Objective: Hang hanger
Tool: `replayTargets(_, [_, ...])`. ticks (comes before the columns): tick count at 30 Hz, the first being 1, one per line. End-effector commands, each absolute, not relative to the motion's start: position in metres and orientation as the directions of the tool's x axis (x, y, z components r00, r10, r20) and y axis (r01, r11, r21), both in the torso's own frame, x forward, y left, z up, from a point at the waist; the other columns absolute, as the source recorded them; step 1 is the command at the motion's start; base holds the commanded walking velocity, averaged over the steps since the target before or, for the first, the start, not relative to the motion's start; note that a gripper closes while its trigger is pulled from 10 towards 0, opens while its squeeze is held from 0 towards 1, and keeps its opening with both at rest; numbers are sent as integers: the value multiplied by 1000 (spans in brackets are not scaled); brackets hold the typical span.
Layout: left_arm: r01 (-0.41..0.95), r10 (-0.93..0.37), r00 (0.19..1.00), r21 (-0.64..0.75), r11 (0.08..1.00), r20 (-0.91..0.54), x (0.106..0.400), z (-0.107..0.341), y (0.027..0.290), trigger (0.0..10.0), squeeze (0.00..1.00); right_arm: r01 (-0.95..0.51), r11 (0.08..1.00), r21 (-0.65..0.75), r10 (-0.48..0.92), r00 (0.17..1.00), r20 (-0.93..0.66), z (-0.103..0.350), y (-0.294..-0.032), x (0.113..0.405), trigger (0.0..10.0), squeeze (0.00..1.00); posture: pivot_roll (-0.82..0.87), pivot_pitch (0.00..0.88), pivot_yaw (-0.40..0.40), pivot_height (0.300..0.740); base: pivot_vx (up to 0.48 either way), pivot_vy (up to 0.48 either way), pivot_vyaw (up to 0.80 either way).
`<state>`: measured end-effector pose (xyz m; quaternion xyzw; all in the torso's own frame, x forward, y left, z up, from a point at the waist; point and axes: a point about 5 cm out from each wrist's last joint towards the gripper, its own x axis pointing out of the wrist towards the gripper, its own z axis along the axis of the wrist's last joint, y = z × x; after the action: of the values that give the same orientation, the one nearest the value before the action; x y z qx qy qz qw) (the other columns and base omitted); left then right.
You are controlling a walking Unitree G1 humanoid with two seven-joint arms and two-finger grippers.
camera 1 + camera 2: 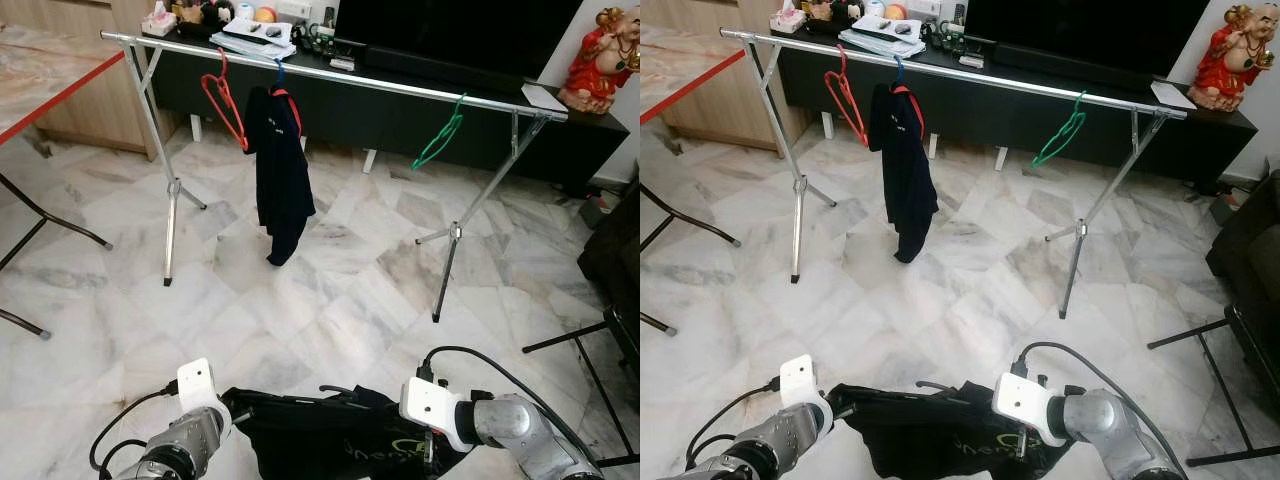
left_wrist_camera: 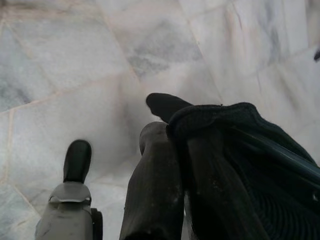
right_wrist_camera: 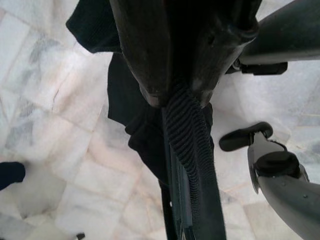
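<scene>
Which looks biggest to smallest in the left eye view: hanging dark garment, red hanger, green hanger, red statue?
1. hanging dark garment
2. red statue
3. red hanger
4. green hanger

My head cameras give an evenly lit, fairly bright room; the pale veined marble floor (image 1: 330,290) carries soft shine and only faint shadows under the long chrome clothes rail (image 1: 330,75). Straight lines bow slightly toward the frame edges. The far background stays sharp, with no motion blur. Along my left wrist the black ribbed garment (image 2: 235,170) is close and soft-focused, my black rubber fingers (image 2: 77,160) blurred, the tiles behind washed out. My right wrist picture is darker, near cloth a silhouette against bright floor.
</scene>
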<state>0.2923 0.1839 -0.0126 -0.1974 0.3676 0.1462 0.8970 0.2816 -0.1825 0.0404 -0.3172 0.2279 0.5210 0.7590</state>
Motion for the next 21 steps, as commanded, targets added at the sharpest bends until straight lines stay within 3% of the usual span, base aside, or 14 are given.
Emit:
replayTargets(1, [-716,585,541,34,698,-604,269,5,290,0,0,-867,429,-255,434,445,-783,51,-268,273,10000,0,-21,108,-151,740,0,0,0])
replayTargets(5, [-758,633,513,40,651,-580,266,8,298,0,0,-892,415,-182,464,380,-800,47,-270,262,10000,0,-20,109,-151,740,0,0,0])
replayTargets(10, [-795,662,488,23,606,-570,264,9,302,0,0,-893,419,-165,488,375,-788,45,-268,258,10000,0,-22,110,-149,740,0,0,0])
replayTargets(15, [-655,474,598,-52,754,-647,274,0,275,0,0,-858,459,-230,459,452,-765,46,-267,266,10000,0,-19,110,-147,740,0,0,0])
replayTargets(21, [-384,240,741,-103,918,-627,289,0,241,0,0,-842,467,-270,430,484,-762,44,-261,271,10000,0,-13,118,-146,740,0,0,0])
